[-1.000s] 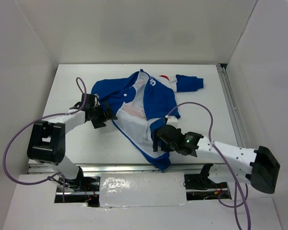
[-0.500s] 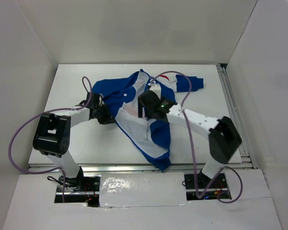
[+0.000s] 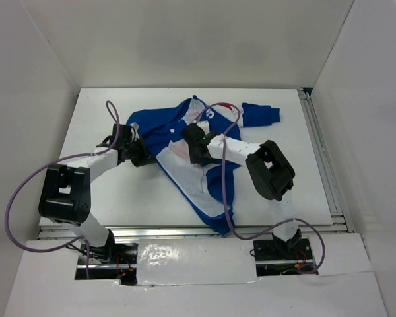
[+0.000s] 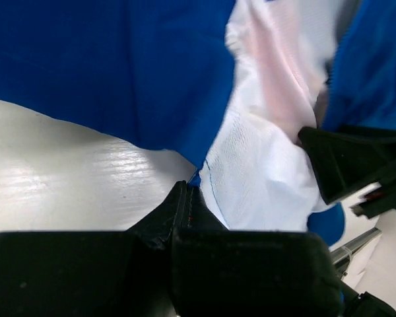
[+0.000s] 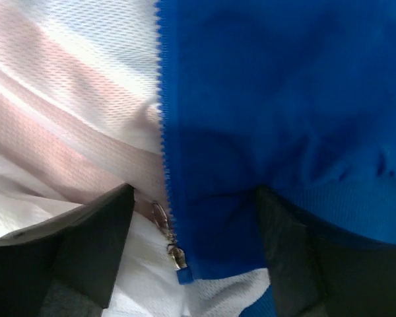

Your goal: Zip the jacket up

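The jacket [image 3: 160, 129] lies open on the white table [image 3: 105, 191], blue shell outward and white lining [image 3: 191, 173] showing down its middle. My left gripper [image 3: 142, 156] sits at the jacket's left edge. In the left wrist view its jaws [image 4: 188, 193] are pressed together on the blue-trimmed hem [image 4: 199, 173]. My right gripper [image 3: 193, 142] hovers over the jacket's middle. Its fingers [image 5: 86, 244] stand apart astride the blue front panel [image 5: 270, 99]. The zipper teeth and metal slider [image 5: 173, 251] lie between them.
A blue sleeve [image 3: 261, 113] stretches toward the back right. Purple cables [image 3: 224, 191] loop over the jacket and beside the left arm. A metal rail [image 3: 320, 158] runs along the table's right edge. White walls close in on three sides.
The right arm swung from the jacket's lower hem up to its middle, and its fingers have narrowed. The left gripper closed on the jacket's left edge.
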Motion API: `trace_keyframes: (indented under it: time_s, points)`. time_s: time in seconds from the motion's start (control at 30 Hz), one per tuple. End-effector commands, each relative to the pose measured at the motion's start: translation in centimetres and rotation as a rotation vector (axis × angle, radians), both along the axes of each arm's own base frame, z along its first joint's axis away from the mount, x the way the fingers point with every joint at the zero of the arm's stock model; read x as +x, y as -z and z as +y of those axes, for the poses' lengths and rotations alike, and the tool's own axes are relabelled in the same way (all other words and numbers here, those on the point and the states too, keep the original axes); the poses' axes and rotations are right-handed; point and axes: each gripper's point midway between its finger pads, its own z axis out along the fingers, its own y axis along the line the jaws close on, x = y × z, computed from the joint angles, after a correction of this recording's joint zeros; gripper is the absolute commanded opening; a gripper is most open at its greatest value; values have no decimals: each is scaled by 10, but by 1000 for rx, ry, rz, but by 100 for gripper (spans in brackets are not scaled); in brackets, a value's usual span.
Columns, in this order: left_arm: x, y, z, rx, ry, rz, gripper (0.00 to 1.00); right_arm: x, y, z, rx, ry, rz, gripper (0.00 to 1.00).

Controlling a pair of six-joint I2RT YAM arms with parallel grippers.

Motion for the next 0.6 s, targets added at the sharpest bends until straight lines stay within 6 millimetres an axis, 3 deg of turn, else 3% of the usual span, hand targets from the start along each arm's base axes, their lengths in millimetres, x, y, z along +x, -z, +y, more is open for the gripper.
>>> trace_keyframes:
  time_s: [0.0, 0.03, 0.07, 0.1, 0.17, 0.2, 0.27, 0.4, 0.47, 0.5, 0.57]
  points:
    - [6, -20, 9, -1, -12, -83, 0, 1, -21, -15, 14, 72, -58, 60]
    - [6, -21, 10, -8, -13, -83, 0, 1, -26, -19, 18, 84, -84, 52]
    - [5, -20, 11, -7, -18, -75, 0, 4, -47, -21, 51, 100, -137, 45]
    - [4, -18, 12, -3, -26, -68, 0, 0, -48, -31, 45, 130, -146, 41]
    - [3, -14, 17, 0, -43, -56, 0, 1, -73, -48, 53, 203, -226, 34]
    - [3, -14, 21, -1, -58, -54, 0, -4, -75, -56, 44, 228, -239, 29]
    - [2, -12, 24, -7, -72, -37, 0, -7, -90, -70, 51, 281, -294, 0]
    - [-2, -9, 29, -10, -91, -8, 0, -29, -124, -97, 97, 324, -373, 0]
    - [-2, -10, 32, -4, -98, -15, 0, -41, -124, -112, 81, 338, -379, 0]
    - [-3, -11, 33, -2, -103, -16, 0, -47, -134, -118, 100, 347, -400, 0]
    - [-1, -16, 37, 7, -119, -25, 0, -62, -128, -131, 78, 343, -380, 0]
